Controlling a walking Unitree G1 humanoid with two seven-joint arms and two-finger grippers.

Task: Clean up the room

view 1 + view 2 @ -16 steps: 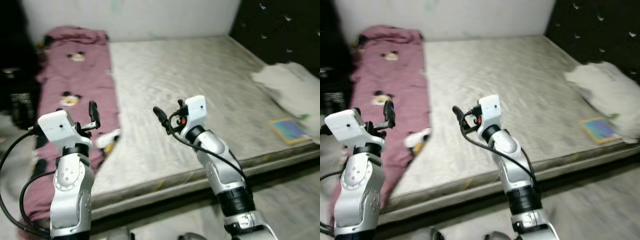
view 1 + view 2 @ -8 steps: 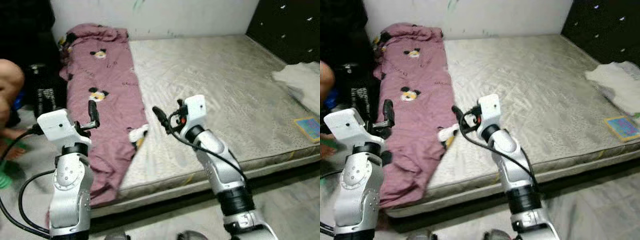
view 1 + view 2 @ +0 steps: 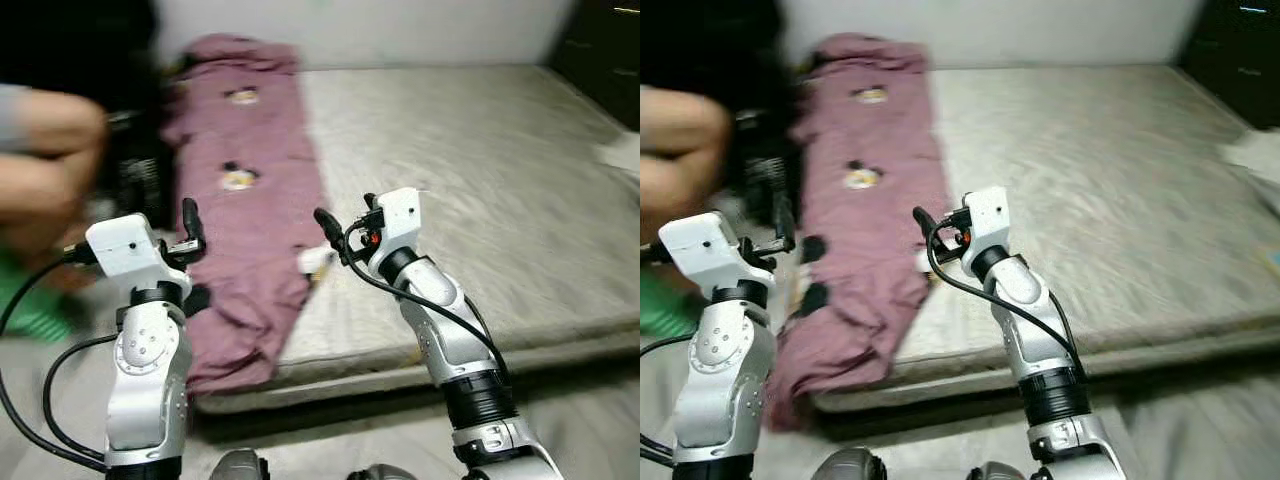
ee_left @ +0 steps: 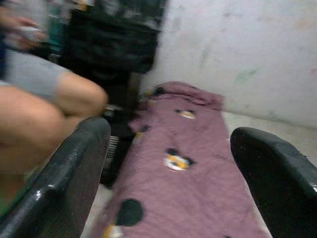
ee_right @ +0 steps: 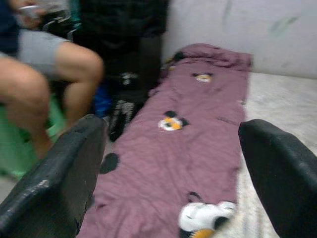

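A mauve blanket with cartoon mouse prints lies along the left side of a bare grey mattress and spills over its near left corner. Both arms are raised in front of me, short of the bed. My left gripper hangs open over the floor beside the blanket's drooping end. My right gripper is open too, above the blanket's edge near a white and yellow print. Both wrist views look along the blanket between parted fingers.
A person sits at the left, bare knees showing, on something green. Dark furniture stands between the person and the bed. A white wall backs the mattress. Grey floor runs along the bed's near side.
The camera has swung left: bed and blanket shifted right, the pillow and book nearly left the picture, and the seated person came into view. Both grippers keep their raised pose.
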